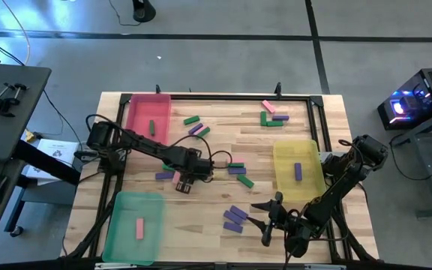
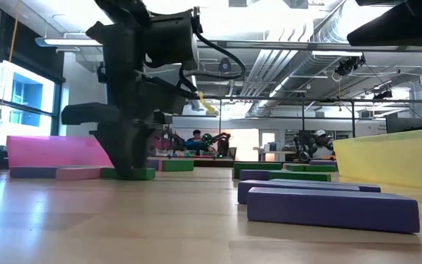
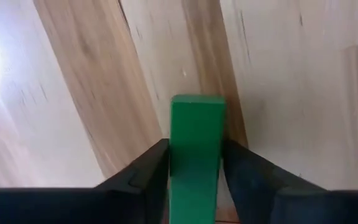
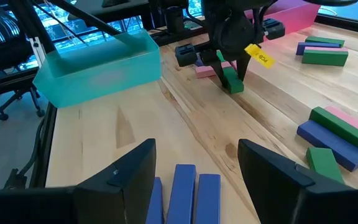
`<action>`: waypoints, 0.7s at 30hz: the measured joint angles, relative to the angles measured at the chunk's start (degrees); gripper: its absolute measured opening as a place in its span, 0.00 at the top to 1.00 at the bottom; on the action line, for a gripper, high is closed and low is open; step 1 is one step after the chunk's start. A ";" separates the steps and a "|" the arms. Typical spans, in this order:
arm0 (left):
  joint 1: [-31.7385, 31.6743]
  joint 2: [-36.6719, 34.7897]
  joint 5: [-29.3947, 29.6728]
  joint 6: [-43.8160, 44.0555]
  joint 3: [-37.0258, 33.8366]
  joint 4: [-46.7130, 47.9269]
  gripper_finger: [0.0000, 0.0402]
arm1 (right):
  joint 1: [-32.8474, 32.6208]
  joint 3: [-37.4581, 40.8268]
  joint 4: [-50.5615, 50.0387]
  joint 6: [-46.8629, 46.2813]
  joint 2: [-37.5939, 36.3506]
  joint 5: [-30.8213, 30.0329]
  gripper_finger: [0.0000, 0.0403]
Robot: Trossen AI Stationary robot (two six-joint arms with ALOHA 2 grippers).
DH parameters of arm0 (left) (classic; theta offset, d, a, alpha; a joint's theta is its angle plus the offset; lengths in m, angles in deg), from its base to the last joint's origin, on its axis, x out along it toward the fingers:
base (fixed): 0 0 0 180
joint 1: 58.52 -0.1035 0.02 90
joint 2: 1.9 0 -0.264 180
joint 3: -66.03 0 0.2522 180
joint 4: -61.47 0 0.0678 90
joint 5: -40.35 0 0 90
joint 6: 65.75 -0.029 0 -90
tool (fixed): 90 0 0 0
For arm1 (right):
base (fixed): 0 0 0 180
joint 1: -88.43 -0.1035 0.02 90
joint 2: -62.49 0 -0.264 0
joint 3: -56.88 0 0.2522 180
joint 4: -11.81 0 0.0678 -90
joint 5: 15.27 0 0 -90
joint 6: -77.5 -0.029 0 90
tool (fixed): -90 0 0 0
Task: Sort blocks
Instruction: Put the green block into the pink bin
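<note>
Left gripper (image 1: 184, 182), at centre-left of the high view, pinching a green block (image 3: 194, 149) between both fingers (image 3: 143, 176), one block end poking out over bare wooden table (image 3: 291, 93). Just beside it, a pink block (image 2: 77, 173) and a purple block (image 1: 164, 175) crowding the spot. Right gripper (image 1: 267, 217) at lower right, fingers spread wide above three purple blocks (image 1: 235, 217). Green tray (image 1: 133, 229) at lower left, pink tray (image 1: 148, 114) at upper left, yellow tray (image 1: 298, 169) at right.

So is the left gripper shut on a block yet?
Yes. The left gripper is shut on a green block; its fingers press both sides, low over the table.
</note>
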 joint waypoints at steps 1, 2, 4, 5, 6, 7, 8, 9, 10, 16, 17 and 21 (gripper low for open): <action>0.14 0.00 0.27 0.40 -0.01 -0.09 0.74 | 0.00 0.00 0.00 -0.10 0.00 0.02 0.47; 0.19 -0.02 0.38 0.98 0.00 -0.26 0.78 | 0.00 0.00 0.00 -0.10 0.00 0.02 0.47; 0.64 -0.26 0.51 2.52 -0.04 -1.09 0.83 | 0.00 0.00 0.00 0.00 0.00 0.00 0.47; 0.91 -0.84 0.70 3.18 -0.07 -1.54 0.83 | 0.00 0.00 -0.01 0.19 0.00 0.02 0.47; 1.22 -1.43 1.00 3.94 -0.15 -1.92 0.83 | 0.00 0.00 -0.02 0.28 0.00 -0.04 0.47; 1.62 -2.39 1.41 4.81 -0.39 -2.44 0.83 | 0.00 0.00 0.00 0.34 0.00 -0.22 0.47; 2.04 -3.56 1.94 5.76 -0.58 -3.67 0.83 | 0.00 0.00 -0.01 0.63 0.00 -0.48 0.47; 2.51 -5.16 3.28 6.44 -0.41 -4.96 0.83 | 0.00 0.00 -0.02 0.72 0.00 -0.53 0.47; 2.91 -7.64 5.06 7.19 -0.34 -5.56 0.83 | 0.00 0.00 -0.02 0.75 0.00 -0.55 0.47; 3.81 -23.42 17.59 9.21 -0.34 -11.98 0.83 | 0.00 0.00 -0.06 0.75 0.00 -0.66 0.47; 3.79 -26.15 20.08 9.20 -0.24 -13.71 0.83 | 0.00 0.02 -0.08 0.75 0.00 -0.63 0.47; 3.64 -35.54 31.30 9.22 0.02 -14.87 0.83 | 0.00 0.00 -0.08 0.75 0.00 -0.46 0.47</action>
